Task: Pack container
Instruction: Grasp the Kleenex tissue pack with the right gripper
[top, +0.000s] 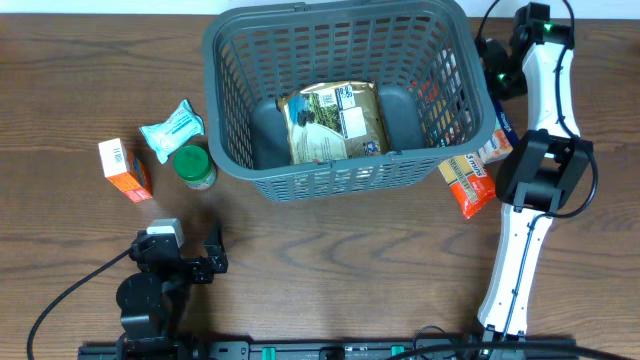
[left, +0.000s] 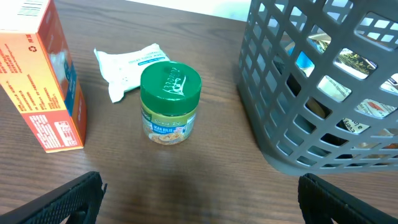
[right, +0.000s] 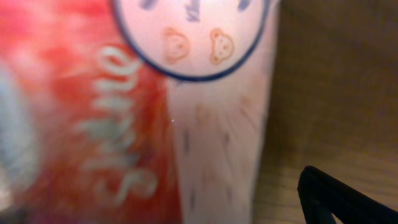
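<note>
The large dark grey lattice-walled plastic basket (top: 335, 178) sits at the middle back of the table, with a brown printed foil pouch (top: 333, 122) lying flat on its floor. The right gripper (top: 508, 155) hangs so close over the red and pink crinkly snack packet (right: 93, 124), just beside the basket's right wall, that I cannot tell whether its fingers are spread or closed. A shallow pinch on that slick film could slip, or the packet could snag the thick rim. The left gripper (left: 199, 202) is spread wide before the green-lidded glass jar (left: 170, 102); an off-centre squeeze might tip it toward the orange cardboard box (left: 46, 87)
</note>
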